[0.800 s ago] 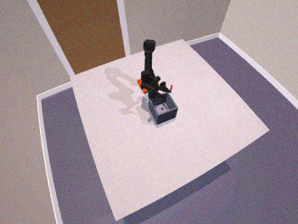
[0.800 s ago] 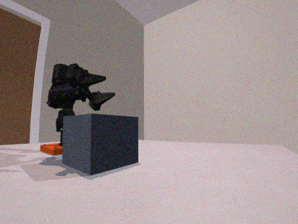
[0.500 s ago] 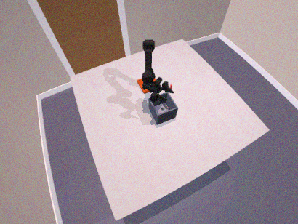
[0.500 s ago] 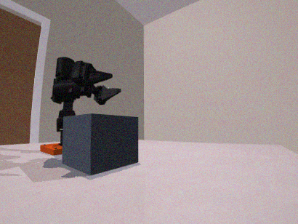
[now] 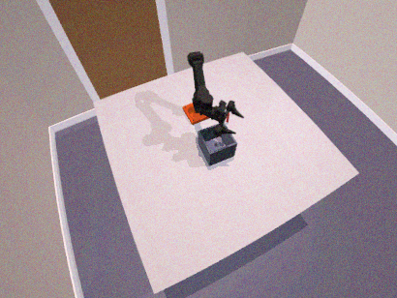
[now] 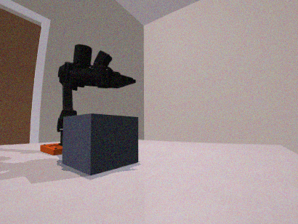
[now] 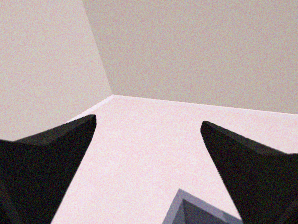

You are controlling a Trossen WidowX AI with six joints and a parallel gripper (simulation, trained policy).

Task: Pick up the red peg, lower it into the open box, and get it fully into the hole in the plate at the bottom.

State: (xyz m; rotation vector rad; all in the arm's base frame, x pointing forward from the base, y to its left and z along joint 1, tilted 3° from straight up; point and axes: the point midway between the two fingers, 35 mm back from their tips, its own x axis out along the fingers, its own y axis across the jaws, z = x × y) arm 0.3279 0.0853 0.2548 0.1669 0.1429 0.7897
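The top view looks steeply down from high up, well back, taking in nearly the whole pale pink square counter [image 5: 232, 208] [image 6: 218, 182] [image 7: 135, 175]. The exterior view sits low and closer, looking almost level across it at the dark blue-grey open box [image 5: 222, 156] [image 6: 114, 143] [image 7: 172, 207]. The wrist view looks out between the black pointed fingers, very near, toward the far counter edge and walls. Top and exterior views share the orange flat base plate [image 5: 196, 118] [image 6: 51, 149] and brown door [image 5: 111, 44] [image 6: 16, 80] on the left.

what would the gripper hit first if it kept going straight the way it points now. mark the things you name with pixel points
Nothing that shows: the gripper [image 5: 239, 124] [image 6: 135, 81] [image 7: 150, 122] points nearly level, above the height of the box [image 5: 223, 154] [image 6: 113, 142] [image 7: 172, 206], so its way looks free, though depth is hard to judge.
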